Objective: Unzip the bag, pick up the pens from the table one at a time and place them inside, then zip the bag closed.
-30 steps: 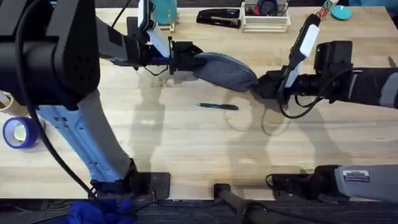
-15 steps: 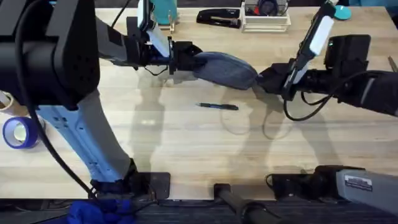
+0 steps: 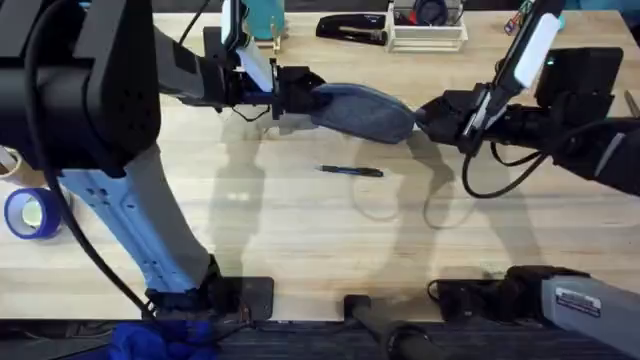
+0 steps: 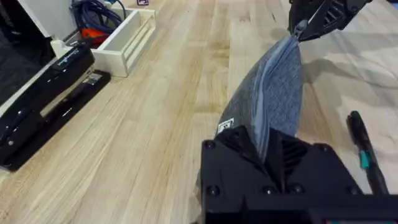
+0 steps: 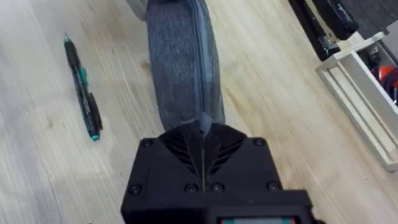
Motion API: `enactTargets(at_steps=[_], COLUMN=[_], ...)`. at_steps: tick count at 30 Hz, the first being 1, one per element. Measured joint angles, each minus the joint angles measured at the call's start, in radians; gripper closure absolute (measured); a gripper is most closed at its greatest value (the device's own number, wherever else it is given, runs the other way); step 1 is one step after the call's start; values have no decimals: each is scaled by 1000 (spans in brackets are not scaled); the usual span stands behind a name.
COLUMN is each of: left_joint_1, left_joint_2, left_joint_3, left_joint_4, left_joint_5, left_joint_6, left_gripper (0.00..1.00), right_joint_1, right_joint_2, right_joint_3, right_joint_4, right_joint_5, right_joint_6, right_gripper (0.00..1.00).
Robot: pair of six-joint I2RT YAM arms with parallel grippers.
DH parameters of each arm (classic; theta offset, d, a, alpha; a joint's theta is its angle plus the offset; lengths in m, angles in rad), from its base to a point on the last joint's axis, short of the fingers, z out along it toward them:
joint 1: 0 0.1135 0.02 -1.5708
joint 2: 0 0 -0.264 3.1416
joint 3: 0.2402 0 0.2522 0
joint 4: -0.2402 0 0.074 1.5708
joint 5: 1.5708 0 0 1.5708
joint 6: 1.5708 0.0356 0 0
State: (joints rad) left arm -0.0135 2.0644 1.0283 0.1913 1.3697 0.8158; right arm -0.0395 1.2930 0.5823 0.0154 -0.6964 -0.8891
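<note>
Bag [image 3: 360, 110] stretched taut between both pincers: left gripper [image 3: 296, 92] clamps one end as anchor, right gripper [image 3: 432, 117] pinches probably the zipper pull, pen [image 3: 352, 171] lying just beside.

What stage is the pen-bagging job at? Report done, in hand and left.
Done: nothing finished; the bag's zipper looks closed along its top in both wrist views. In hand: the left tool grips one end of the bag and the right tool pinches the other end, at the zipper. Left: unzipping, bagging the pen, which lies on the table, then zipping shut.
</note>
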Motion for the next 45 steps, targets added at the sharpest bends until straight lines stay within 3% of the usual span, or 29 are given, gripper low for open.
enactTargets(at_steps=[9,22,45], left_joint_1=[0,0,1], left_joint_2=[0,0,0], left_joint_3=[1,1,1], left_joint_4=[0,0,0], left_joint_5=[0,-1,-3], left_joint_6=[0,0,0], left_gripper=[958,958,958], right_joint_1=[26,139,184], right_joint_2=[-8,-11,-11], right_joint_3=[0,30,48], right_joint_4=[6,16,82], right_joint_5=[9,148,182], right_joint_6=[0,0,7], right_gripper=[970,970,970])
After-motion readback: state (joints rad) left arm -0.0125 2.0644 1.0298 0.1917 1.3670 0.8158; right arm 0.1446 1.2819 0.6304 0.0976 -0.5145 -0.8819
